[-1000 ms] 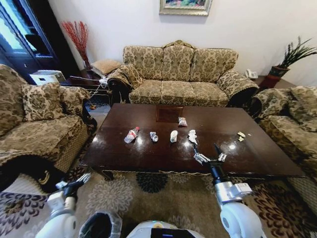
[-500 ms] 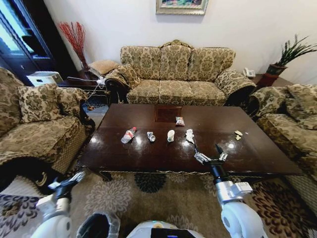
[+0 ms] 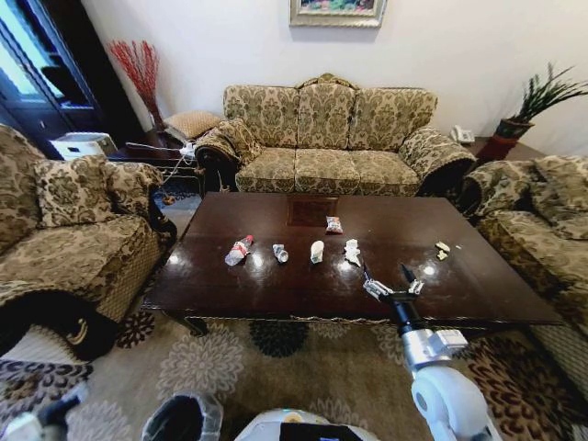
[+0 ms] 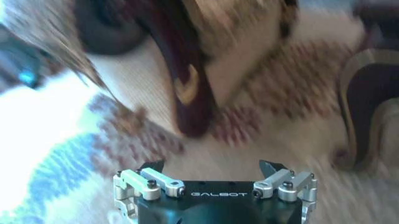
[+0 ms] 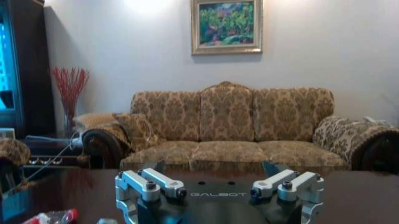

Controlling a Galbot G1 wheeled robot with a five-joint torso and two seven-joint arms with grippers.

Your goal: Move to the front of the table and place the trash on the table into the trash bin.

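Right gripper (image 3: 392, 283), jaws spread and empty, hangs over the table (image 3: 276, 289) near edge, with the trash (image 3: 317, 252) in a row just beyond and the trash bin (image 3: 182, 418) at the robot's base: recommend squaring up before reaching.

Right hand (image 3: 392, 284) raised forward, fingers spread; left hand (image 4: 212, 169) low, open.

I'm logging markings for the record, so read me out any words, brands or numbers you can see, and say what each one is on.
"GALBOT": on the black body of the left gripper, between its open fingers.
"GALBOT": on the black body of the right gripper, likewise open.
The bottle label: too small to read.
The small wrapper: print unreadable.
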